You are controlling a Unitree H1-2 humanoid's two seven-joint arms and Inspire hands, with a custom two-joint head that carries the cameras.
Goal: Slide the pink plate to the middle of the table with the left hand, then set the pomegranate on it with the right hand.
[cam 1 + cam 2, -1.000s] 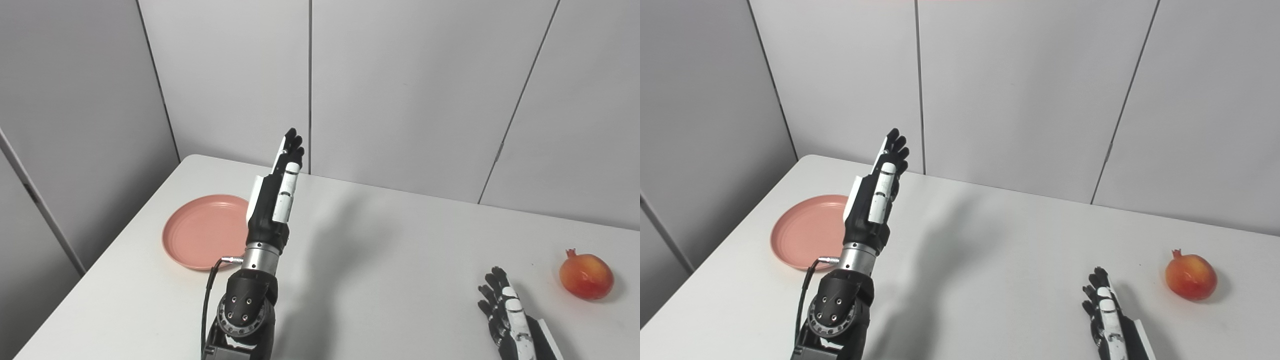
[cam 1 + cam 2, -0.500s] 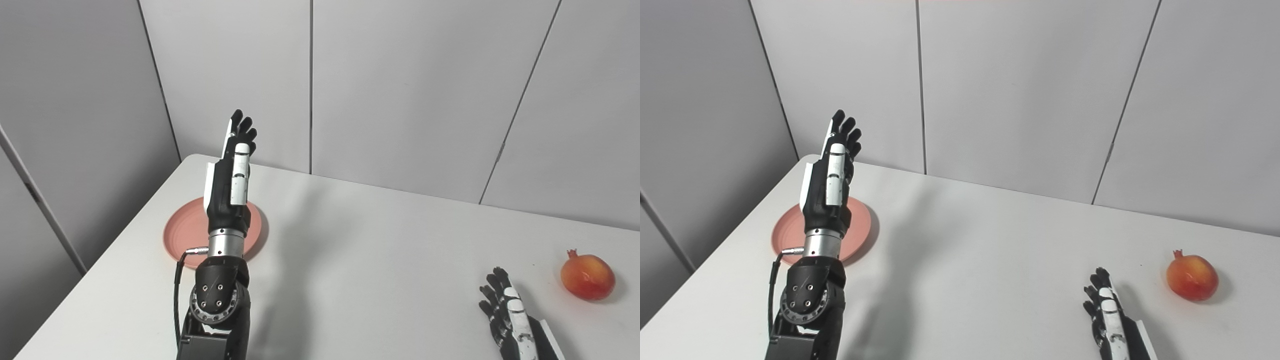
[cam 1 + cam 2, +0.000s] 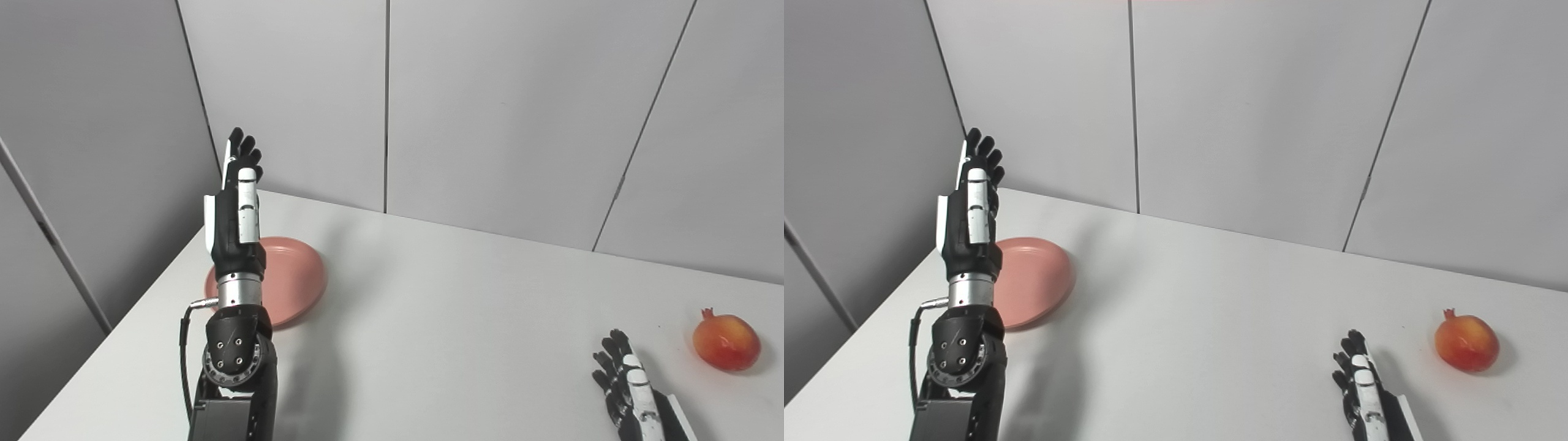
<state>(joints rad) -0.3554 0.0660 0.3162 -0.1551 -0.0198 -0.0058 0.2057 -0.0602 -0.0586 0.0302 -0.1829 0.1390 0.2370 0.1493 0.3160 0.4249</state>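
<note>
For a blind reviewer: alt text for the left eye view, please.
The left hand, fingers straight, is raised over the left edge of a pink plate on a white table. The right hand rests open near a pomegranate.

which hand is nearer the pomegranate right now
Right. The right hand lies open on the table just left of the pomegranate, not touching it; the left hand is raised over the pink plate, far across.

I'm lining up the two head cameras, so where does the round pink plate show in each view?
Left eye view: round pink plate left of centre, behind the raised left robot hand.
Right eye view: plate nearer the left edge.
Shared landmark: red-orange pomegranate, far right.
</note>
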